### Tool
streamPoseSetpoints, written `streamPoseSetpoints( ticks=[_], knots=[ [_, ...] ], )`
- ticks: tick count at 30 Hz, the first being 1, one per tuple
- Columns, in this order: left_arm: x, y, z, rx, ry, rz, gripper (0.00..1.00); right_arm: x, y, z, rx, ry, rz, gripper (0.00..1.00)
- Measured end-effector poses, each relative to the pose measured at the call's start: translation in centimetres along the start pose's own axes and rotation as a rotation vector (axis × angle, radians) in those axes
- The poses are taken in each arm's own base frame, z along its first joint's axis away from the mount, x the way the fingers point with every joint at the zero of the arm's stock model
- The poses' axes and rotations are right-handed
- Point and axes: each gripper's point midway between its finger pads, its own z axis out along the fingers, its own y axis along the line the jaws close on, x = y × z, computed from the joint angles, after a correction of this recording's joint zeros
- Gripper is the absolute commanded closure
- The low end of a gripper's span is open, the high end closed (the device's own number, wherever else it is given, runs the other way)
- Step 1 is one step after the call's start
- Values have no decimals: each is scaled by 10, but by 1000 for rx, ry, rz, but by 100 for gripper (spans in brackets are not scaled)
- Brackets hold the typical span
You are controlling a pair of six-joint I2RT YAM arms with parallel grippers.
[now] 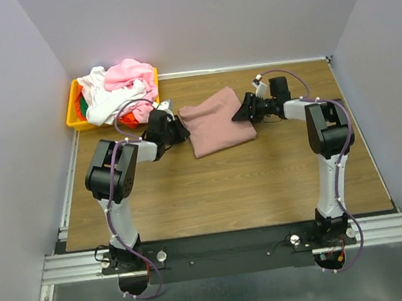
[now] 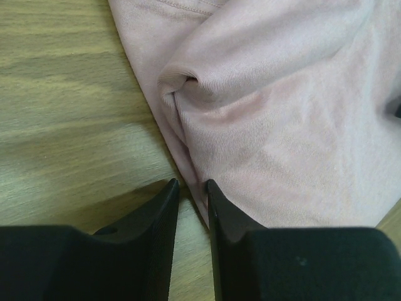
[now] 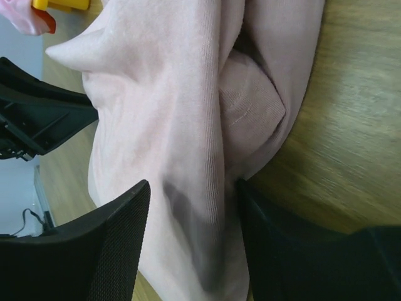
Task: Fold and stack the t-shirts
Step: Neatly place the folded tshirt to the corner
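Top external view: the yellow bin (image 1: 75,115) serves as the landmark and holds a heap of unfolded t-shirts (image 1: 117,87) in pink, white, red-orange and green. The mauve t-shirt (image 1: 216,120) lies on the bench (image 1: 263,187) just right of the bin as a rough, creased oblong. The left jaws meet its edge nearest the bin and the right jaws its edge farthest from the bin. Left wrist view: the left jaws are closed to a narrow slit, and the hem of the mauve t-shirt (image 2: 276,125) runs into that slit. Right wrist view: the right jaws stand part open, closing on a thick bunched fold of the mauve t-shirt (image 3: 188,113) that fills the gap. Progress, as judged: the first fold is under way, no stack exists beside the bin, and the heap remains to be folded. No print, label or writing is legible.
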Motion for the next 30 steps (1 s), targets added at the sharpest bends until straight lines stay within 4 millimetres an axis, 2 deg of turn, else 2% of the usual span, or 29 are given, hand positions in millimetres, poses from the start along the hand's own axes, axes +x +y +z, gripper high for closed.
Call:
streamPoseSetpoints(
  ticks=[2, 4, 5, 6, 9, 10, 14, 17, 23, 26, 30],
  knots=[
    [0, 0, 0, 0, 0, 1, 67, 3, 2, 5, -5, 11, 4, 46],
    [1, -1, 0, 2, 1, 4, 67, 7, 3, 8, -10, 21, 9, 61],
    [1, -1, 0, 3, 2, 5, 67, 9, 3, 10, -8, 28, 13, 73],
    [1, -2, 0, 3, 2, 6, 67, 12, 2, 11, -7, 34, 21, 79],
    [1, -3, 0, 5, 2, 10, 55, 16, 0, 13, 0, 45, 37, 94],
    [0, -4, 0, 9, -1, 12, 47, 16, 0, 13, 6, 45, 36, 97],
    [-6, -10, -8, 14, -12, 24, 30, 14, -3, 12, 37, 36, 39, 100],
    [-21, -20, -21, 21, -37, 45, 21, 10, -7, 7, 96, 22, 30, 100],
    [-66, -46, -65, 26, -116, 104, 19, -12, -15, -12, 263, -18, -23, 100],
    [-82, -58, -85, 37, -156, 117, 19, -30, -30, -23, 368, -49, -59, 100],
    [-97, -79, -115, 78, -207, 125, 19, -41, -52, -42, 487, -64, -76, 100]
  ],
)
